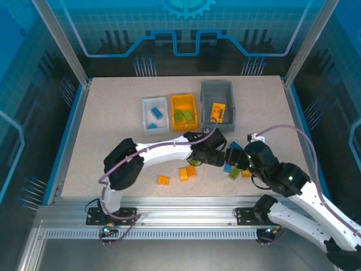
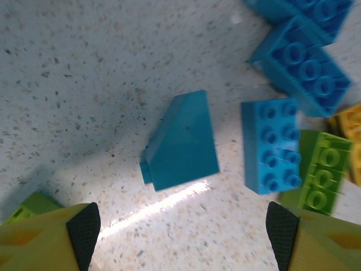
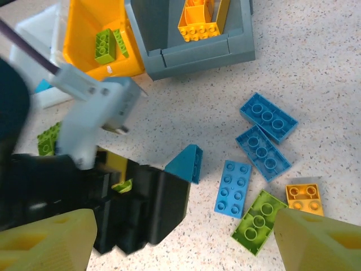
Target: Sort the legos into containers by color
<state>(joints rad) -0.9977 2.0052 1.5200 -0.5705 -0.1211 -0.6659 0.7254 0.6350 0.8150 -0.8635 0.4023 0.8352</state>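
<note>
Left claw [image 2: 183,231] is hanging wide over a blue lego [image 2: 183,141], right claw [image 3: 180,237] gaping too; containers [image 1: 217,83] sitting part-filled, about 10 legos [image 1: 183,173] waiting

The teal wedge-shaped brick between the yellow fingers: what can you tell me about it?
The teal wedge brick looks like smooth, glossy plastic with one broad sloped face. It rests on the speckled table, touching no other brick, with a blue studded brick close beside it. The left gripper hangs open above it.
</note>
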